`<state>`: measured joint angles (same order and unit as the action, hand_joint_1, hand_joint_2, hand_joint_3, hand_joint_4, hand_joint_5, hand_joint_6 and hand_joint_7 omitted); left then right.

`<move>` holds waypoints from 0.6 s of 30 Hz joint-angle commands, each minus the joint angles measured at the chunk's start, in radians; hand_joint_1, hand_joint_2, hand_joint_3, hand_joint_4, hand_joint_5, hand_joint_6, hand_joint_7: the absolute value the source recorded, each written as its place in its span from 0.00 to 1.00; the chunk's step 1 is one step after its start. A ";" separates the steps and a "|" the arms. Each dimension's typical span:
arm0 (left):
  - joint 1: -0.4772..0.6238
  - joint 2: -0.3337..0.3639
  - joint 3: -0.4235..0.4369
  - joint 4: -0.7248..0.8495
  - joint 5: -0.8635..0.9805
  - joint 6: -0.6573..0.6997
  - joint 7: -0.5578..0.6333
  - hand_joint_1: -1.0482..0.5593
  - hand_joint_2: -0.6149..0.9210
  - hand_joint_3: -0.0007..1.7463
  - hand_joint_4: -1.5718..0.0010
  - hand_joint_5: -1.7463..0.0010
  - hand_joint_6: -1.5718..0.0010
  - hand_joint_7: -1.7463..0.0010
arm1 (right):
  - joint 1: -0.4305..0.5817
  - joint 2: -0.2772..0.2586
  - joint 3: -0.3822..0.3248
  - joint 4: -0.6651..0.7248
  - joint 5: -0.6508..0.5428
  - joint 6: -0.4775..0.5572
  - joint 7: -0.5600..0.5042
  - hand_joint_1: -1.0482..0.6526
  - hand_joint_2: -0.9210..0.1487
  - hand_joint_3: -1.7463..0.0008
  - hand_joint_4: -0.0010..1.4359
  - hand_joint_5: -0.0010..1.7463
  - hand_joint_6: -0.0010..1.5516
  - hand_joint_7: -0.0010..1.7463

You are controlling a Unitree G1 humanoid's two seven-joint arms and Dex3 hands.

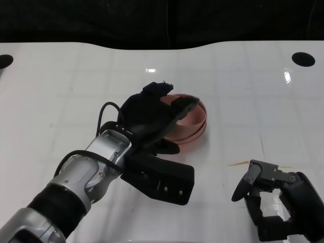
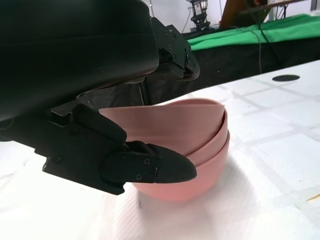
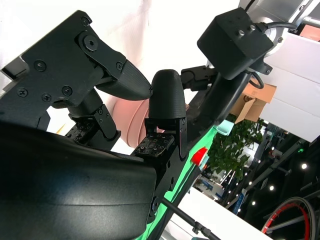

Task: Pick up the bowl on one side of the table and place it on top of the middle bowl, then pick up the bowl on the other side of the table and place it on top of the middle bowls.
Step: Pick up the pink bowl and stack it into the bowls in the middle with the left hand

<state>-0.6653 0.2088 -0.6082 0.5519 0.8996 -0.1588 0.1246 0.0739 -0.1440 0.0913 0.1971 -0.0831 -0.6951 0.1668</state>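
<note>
My right hand point(image 1: 276, 195) is nearest to me, above the white table point(image 1: 76, 76). Its fingers are curled in and it holds nothing. A bit farther out, my left hand point(image 1: 152, 119) reaches over the pink bowls point(image 1: 195, 124) in the middle of the table. They sit just past its fingers, and my left hand is much nearer to them than my right.

The head view hides most of the bowls behind my hand. The left wrist view shows 3 pink rims, the top bowl point(image 2: 175, 122) tilted inside the lower bowls point(image 2: 200, 172). My left fingers are wide open by the bowls, so I am not holding them. I see no other bowl anywhere.
</note>
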 commanded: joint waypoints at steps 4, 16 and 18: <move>0.122 0.080 0.078 -0.192 -0.070 -0.023 -0.016 0.22 1.00 0.19 1.00 0.85 0.87 0.99 | 0.001 -0.005 -0.009 -0.008 0.010 0.003 -0.001 0.46 0.48 0.25 0.63 1.00 0.51 0.84; 0.396 0.182 0.264 -0.414 -0.197 -0.242 0.136 0.28 1.00 0.17 1.00 0.88 0.89 0.99 | -0.009 -0.001 -0.007 0.001 0.010 0.020 0.003 0.46 0.48 0.24 0.62 1.00 0.51 0.84; 0.443 0.203 0.301 -0.436 -0.233 -0.290 0.137 0.31 1.00 0.16 1.00 0.77 0.86 0.98 | -0.008 -0.001 -0.006 0.000 0.004 0.022 0.000 0.46 0.48 0.24 0.62 1.00 0.52 0.84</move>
<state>-0.2518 0.3832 -0.3378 0.1379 0.6907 -0.4198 0.2446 0.0690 -0.1414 0.0894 0.1978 -0.0797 -0.6768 0.1721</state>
